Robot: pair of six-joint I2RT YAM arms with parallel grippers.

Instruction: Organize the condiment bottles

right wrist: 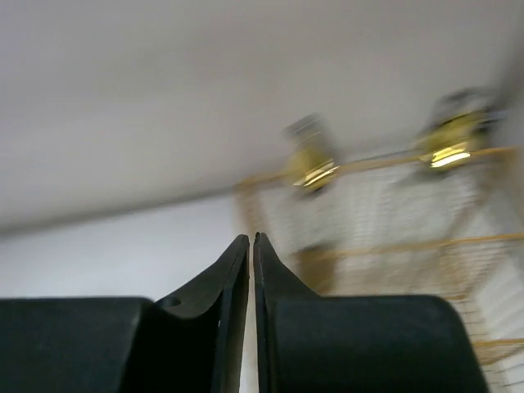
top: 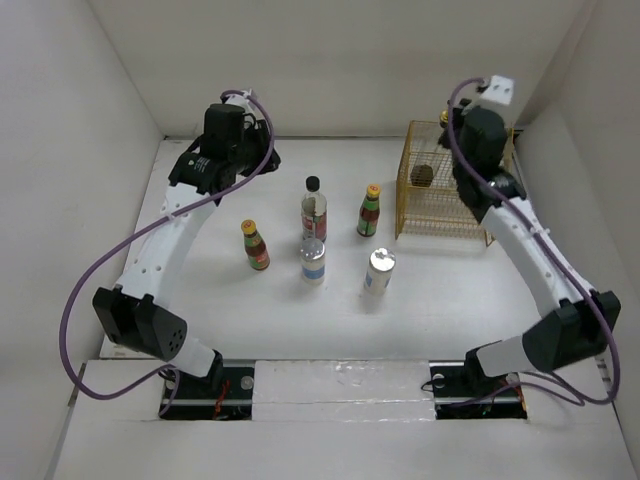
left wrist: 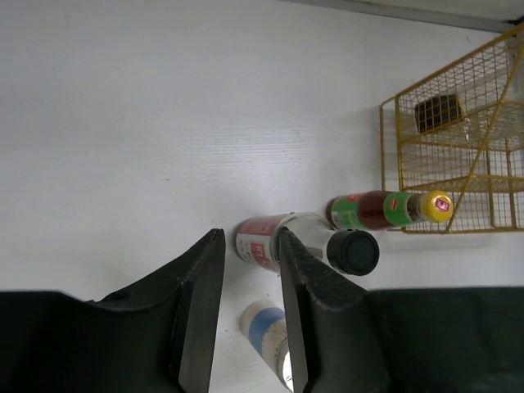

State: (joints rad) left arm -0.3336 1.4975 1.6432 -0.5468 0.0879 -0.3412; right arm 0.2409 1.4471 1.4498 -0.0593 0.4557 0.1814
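**Five bottles stand on the table, both grippers hold nothing**

From above, five of the condiment bottles stand upright in a loose group in the middle of the table [top: 450, 310]. They are the black-capped bottle [top: 314, 205], the first yellow-capped bottle [top: 370, 210] to its right, and the second yellow-capped bottle [top: 255, 245] to its left. Nearer to the arm bases are the blue-labelled bottle [top: 313, 262] and the plain silver-capped bottle [top: 378, 272]. The yellow wire basket [top: 440, 225] sits at the far right with a dark object [top: 424, 176] inside; I cannot tell what it is. The left arm [top: 170, 240] reaches toward the far side of the table, its gripper high up near the black-capped bottle. The right arm [top: 530, 250] hangs over the basket.

In the left wrist view, the left gripper [left wrist: 250, 237] has its jaws a little apart, with parts of two bottles showing through the gap, not held. The black-capped bottle shows just beyond one finger, so I judge it a likely next target.

The right wrist view is blurred. The right gripper [right wrist: 250, 239] has its jaws pressed together and empty. Beyond it, two gold-topped shapes [right wrist: 311, 162] stand at the basket's upper edge. I cannot tell what they are, or whether they are inside or behind it. If the basket is the collecting place, most of the work remains.
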